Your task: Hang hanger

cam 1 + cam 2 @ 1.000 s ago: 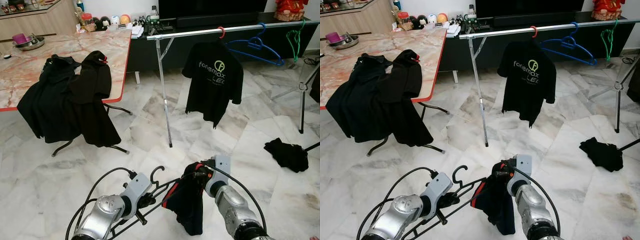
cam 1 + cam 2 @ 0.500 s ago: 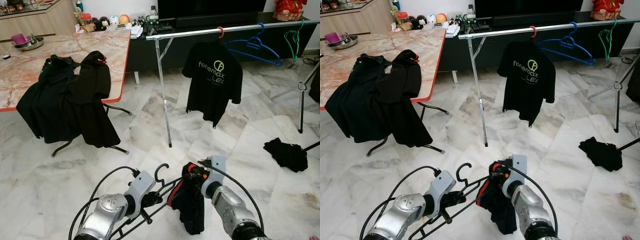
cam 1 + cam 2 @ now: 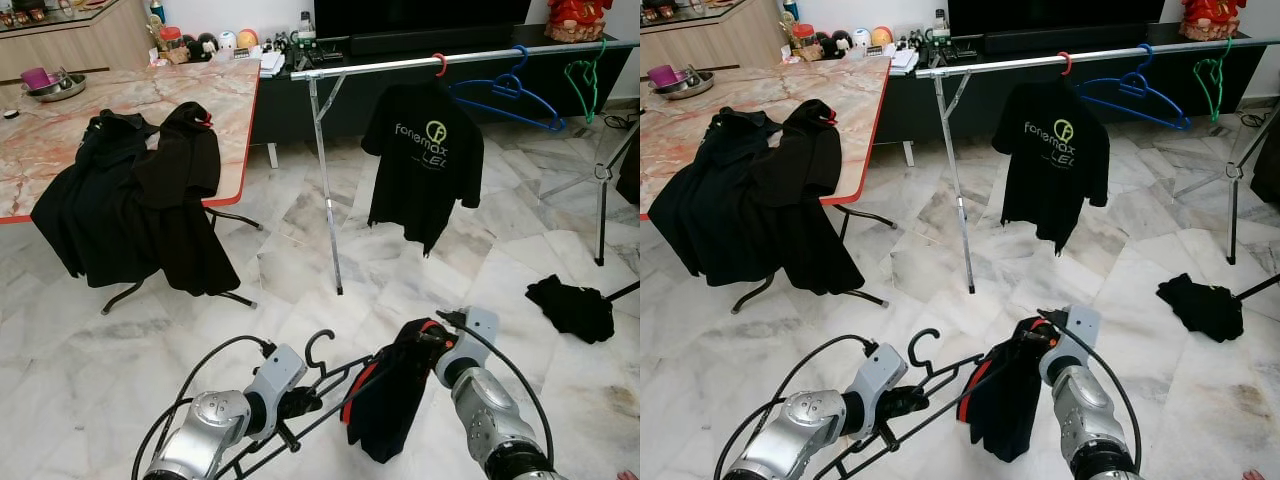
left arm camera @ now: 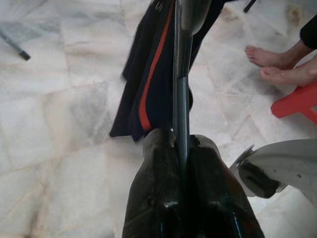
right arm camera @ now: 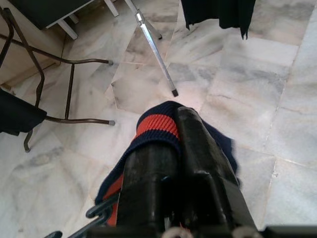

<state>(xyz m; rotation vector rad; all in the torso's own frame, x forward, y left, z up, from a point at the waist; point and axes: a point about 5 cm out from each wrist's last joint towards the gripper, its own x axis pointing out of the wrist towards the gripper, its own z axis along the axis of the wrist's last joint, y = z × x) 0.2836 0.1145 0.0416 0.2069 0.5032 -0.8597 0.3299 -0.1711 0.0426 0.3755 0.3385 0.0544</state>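
Left pincer clamped on black hanger, right pincer gripping dark shirt

Both arms are silver metal with rounded, shiny joint housings and dark rings between the segments. The left arm has a light grey block at the wrist, and a black cable makes a wide loop beside it. The right arm carries the same grey block and a curved black cable. Each hand has black, glossy fingers.
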